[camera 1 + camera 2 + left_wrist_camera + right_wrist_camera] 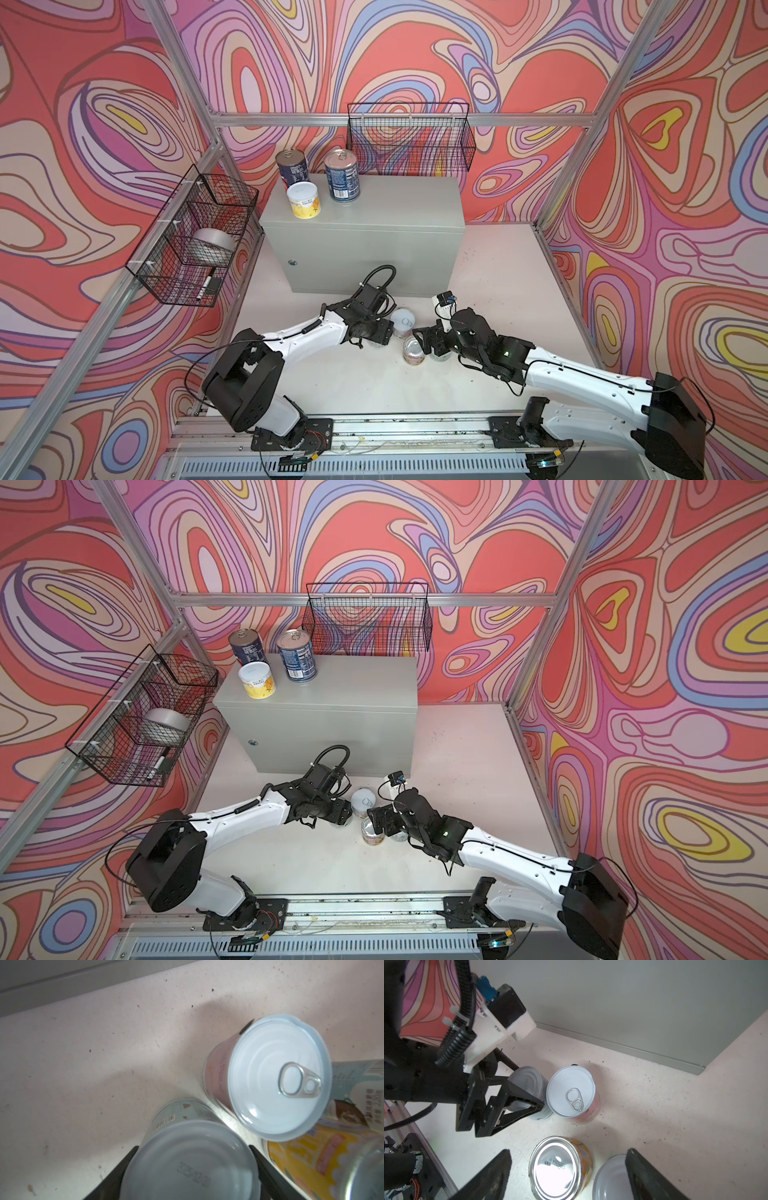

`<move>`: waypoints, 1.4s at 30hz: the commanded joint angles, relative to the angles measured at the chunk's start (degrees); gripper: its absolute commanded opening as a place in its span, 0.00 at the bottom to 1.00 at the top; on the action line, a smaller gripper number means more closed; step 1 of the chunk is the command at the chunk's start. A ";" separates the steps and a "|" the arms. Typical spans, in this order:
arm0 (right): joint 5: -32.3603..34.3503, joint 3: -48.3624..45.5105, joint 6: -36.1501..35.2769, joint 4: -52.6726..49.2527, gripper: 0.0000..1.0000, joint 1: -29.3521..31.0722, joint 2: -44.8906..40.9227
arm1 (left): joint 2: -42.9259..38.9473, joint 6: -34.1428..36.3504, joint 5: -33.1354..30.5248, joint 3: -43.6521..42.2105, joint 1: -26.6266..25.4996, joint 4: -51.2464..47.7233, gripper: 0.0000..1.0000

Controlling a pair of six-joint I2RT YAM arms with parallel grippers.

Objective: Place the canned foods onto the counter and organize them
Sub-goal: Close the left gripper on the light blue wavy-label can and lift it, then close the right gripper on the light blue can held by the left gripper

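Both top views: a blue can (292, 168), a second blue can (341, 174) and a yellow-white can (304, 200) are placed on the grey cabinet bench (395, 208); four are left on the white bench (498, 291). A pale can (187, 1159) is pinched by the left jaws; the right jaws are spread.

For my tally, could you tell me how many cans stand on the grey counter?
3: the left dark-blue can at the back-left corner, the right dark-blue can beside it, the yellow can in front. None seems hidden.
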 commanded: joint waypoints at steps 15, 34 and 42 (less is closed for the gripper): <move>-12.13 -2.99 -13.58 24.43 0.87 2.19 1.83 | -11.27 -0.82 6.59 24.09 -0.13 -22.25 0.66; -6.61 0.12 -20.18 35.00 0.87 3.39 8.05 | -10.97 -1.98 15.50 27.87 -0.13 -23.29 0.67; -5.91 0.49 -19.74 37.00 0.87 3.52 10.05 | -9.65 -4.26 21.49 26.36 -0.13 -18.77 0.66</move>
